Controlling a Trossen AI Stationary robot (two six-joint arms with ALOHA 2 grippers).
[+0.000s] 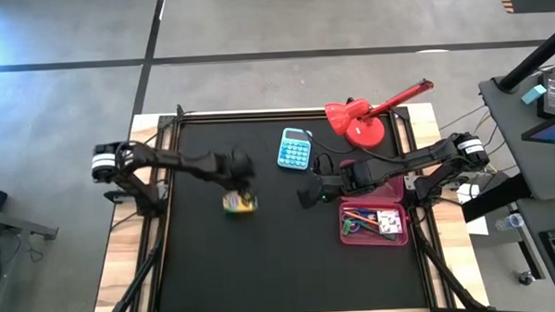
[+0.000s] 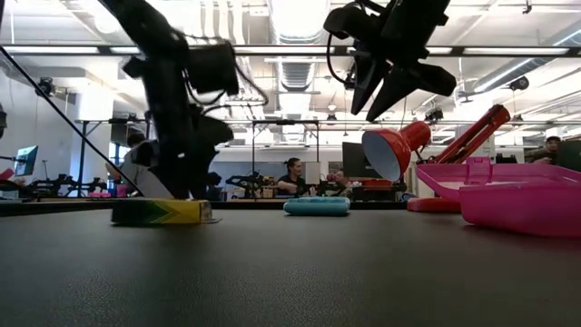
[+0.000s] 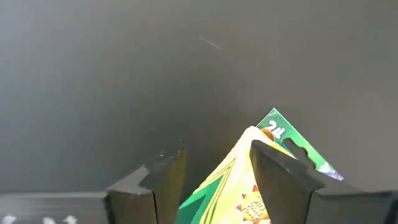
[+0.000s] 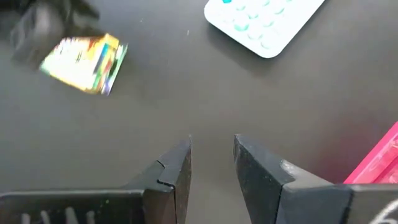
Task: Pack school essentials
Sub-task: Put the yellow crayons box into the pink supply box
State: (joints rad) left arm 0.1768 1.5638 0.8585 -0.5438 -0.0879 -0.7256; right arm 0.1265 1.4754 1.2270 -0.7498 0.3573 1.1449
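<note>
The small yellow-green box (image 1: 239,205) lies flat on the black mat, left of centre, also low in the low view (image 2: 159,212). My left gripper (image 3: 217,149) stands open over it from above, with one end of the box (image 3: 242,186) between its fingers and close to one finger (image 3: 280,171). My right gripper (image 4: 212,143) hangs open in the air (image 1: 307,194), right of the box and clear of the mat (image 2: 381,100). Beside it, an open pink case (image 1: 402,237) holds pens and other stationery (image 1: 358,218). My left gripper has its fingers on either side of the box's end, pointing down. One finger (image 3: 280,171) overlaps the box's edge (image 3: 249,140) in the wrist view. I cannot tell whether it touches. The box still lies flat on the mat.
A light-blue calculator (image 1: 295,149) lies toward the far edge, and a red desk lamp (image 1: 361,121) stands to its right at the far right corner. The pink case (image 2: 517,200) sits at the mat's right side. People and desks show in the room behind.
</note>
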